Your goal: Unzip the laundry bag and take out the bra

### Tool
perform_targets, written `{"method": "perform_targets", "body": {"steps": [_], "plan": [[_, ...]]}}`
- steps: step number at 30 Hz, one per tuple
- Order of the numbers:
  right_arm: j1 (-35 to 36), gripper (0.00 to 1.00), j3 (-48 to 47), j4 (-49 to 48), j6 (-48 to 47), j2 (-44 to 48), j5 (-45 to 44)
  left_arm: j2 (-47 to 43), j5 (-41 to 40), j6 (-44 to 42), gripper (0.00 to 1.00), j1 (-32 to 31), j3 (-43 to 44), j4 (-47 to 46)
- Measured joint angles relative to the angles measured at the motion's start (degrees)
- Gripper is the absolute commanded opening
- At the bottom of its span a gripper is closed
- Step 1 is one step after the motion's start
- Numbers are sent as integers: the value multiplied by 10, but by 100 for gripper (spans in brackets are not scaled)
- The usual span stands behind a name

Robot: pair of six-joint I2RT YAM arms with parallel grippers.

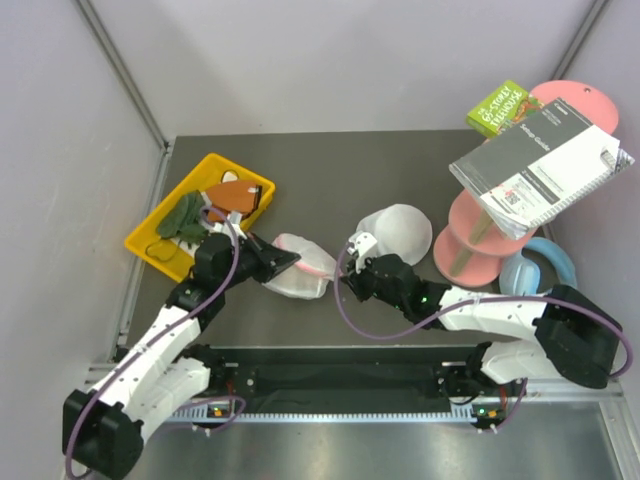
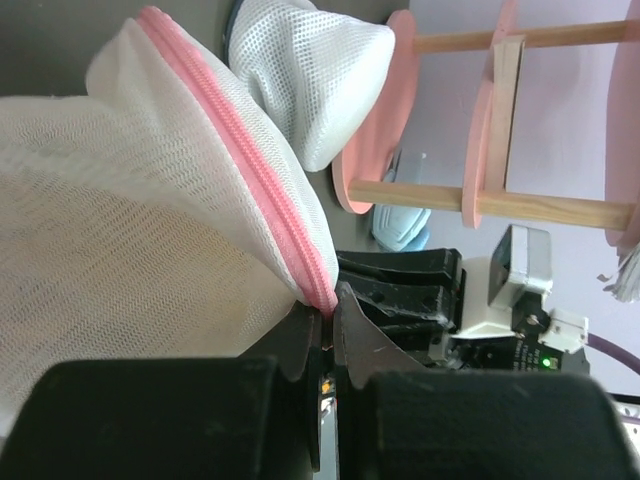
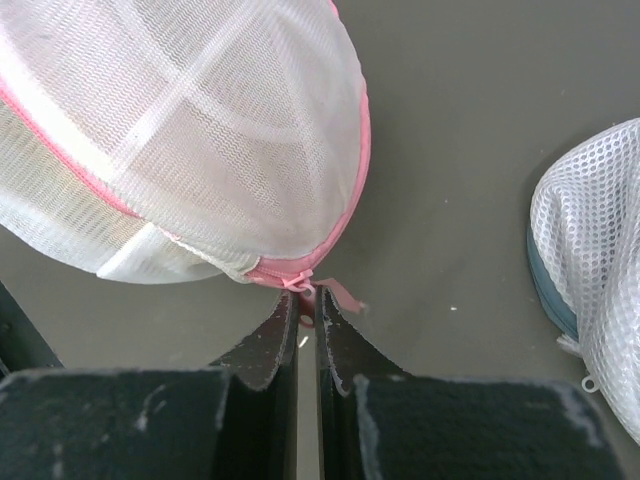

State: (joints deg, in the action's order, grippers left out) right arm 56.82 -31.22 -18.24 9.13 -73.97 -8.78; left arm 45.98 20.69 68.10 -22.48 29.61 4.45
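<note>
The white mesh dome laundry bag with pink rim (image 1: 298,272) is held above the dark table (image 1: 330,180) between both arms. The left tool (image 2: 325,325) pinches its zipped rim. The right tool (image 3: 308,305) is pressed together on the pink zipper pull (image 3: 300,283). The spiral booklet (image 1: 540,165) reads "Setup Guide", and the green book (image 1: 503,106) reads "Treehouse".

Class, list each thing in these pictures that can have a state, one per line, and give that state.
laundry bag, zipped shut, held up off the table.
left gripper, shut on the bag's pink rim.
right gripper, shut on the zipper pull.
booklet, closed, on the pink stand.
yellow tray, holding cloths.
</note>
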Motion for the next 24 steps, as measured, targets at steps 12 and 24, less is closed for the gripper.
{"method": "perform_targets", "body": {"steps": [12, 24], "plan": [[-3, 0, -23, 96, -1, 39, -3, 186, 98, -117, 0, 41, 81, -48], [49, 0, -106, 194, -4, 60, -41, 291, 139, -192, 72, 67, 126, -98]]}}
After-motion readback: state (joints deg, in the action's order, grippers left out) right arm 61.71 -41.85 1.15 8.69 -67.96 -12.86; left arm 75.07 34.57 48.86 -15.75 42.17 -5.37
